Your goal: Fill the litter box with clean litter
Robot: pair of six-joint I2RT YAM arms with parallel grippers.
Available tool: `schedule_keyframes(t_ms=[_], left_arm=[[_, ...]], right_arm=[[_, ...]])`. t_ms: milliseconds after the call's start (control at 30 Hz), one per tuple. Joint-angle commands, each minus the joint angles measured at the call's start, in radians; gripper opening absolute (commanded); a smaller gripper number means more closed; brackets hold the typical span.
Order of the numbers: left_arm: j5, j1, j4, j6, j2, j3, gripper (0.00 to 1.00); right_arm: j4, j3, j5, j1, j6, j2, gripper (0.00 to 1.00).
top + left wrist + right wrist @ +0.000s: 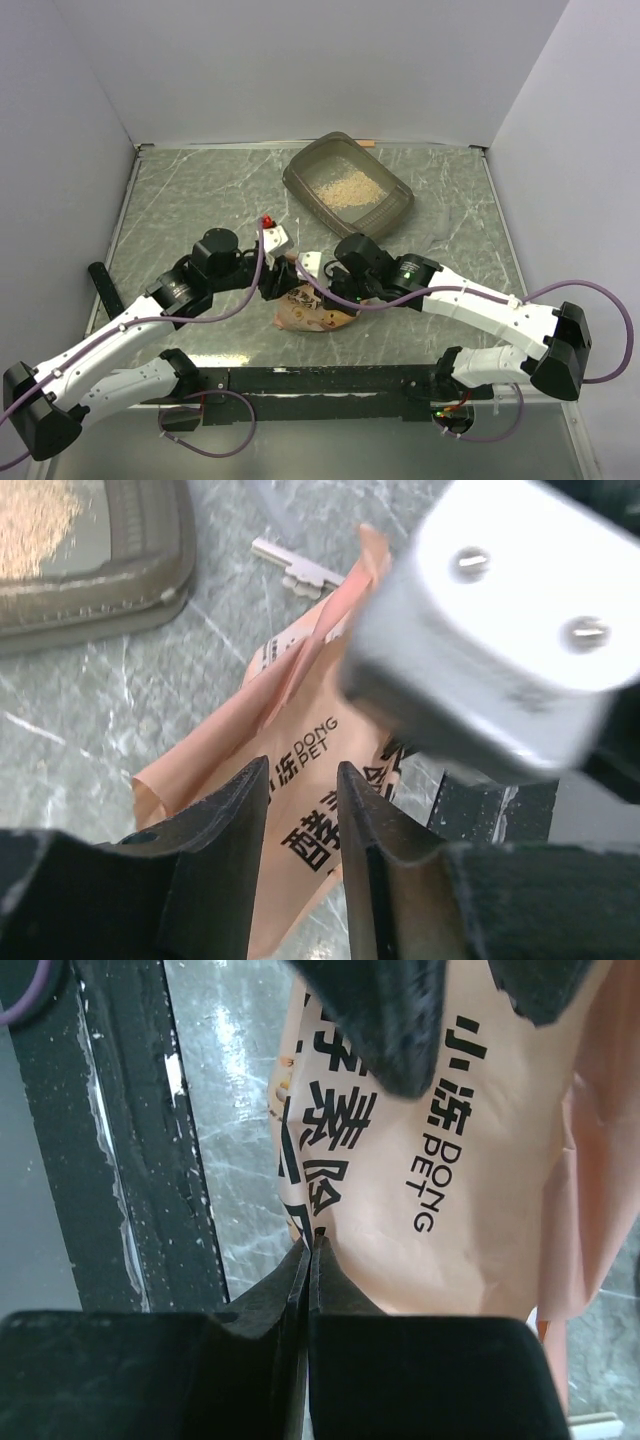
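While the right end effector [308, 1255] has its fingers pressed together on the side of the orange-pink litter bag [470, 1210], the left end effector [303, 772] stands with its fingers apart. The printed film shows in the gap and, as far as I can see, is not pinched. The bag stands on the bench [200, 200], in the middle near the arms. The litter box [292, 178] sits well apart at the far side, right of centre, with a patch of clean litter [345, 187] already on its floor.

What worries me is that thin pinch. One narrow grip on slick film could slip, and the bag would sag. If it tips before it is over the tray, granules will scatter on the bench short of the rim. The two wrists are also crowded almost against each other, so a turn by one could knock the other or tug the film loose. A low approach could shove the light tray.

For room, bare bench lies between the bag and the box, and more to the left. The black rail [320, 380] runs close in front of the bag at the near edge, and the box has the back wall [300, 70] near its far corner.
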Motion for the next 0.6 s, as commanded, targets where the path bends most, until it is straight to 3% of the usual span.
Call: schedule_keyframes(t_ms=[0,133,167,200,267,567], left_arm=[[0.025,-0.020,0.071,0.077,0.008,-0.006,0.40],[-0.027,-0.025,0.055,0.106,0.050,-0.014,0.41],[-0.043,-0.023,0.049,0.109,0.060,-0.010,0.41],[-0.091,-0.025,0.040,0.098,0.083,-0.006,0.41],[-0.119,-0.025,0.028,0.090,0.096,0.009,0.39],[-0.283,-0.028,-0.049,-0.017,-0.108,0.053,0.39]], right_arm=[[0.071,-0.025,-0.029,-0.015,0.036,-0.016,0.00],[0.070,-0.011,-0.003,-0.035,0.049,-0.022,0.01],[0.070,-0.008,0.023,-0.035,0.056,-0.031,0.07],[0.074,-0.002,0.044,-0.035,0.064,-0.039,0.26],[0.076,0.003,0.102,-0.035,0.075,-0.068,0.39],[0.044,0.057,0.411,-0.064,0.144,-0.243,0.70]])
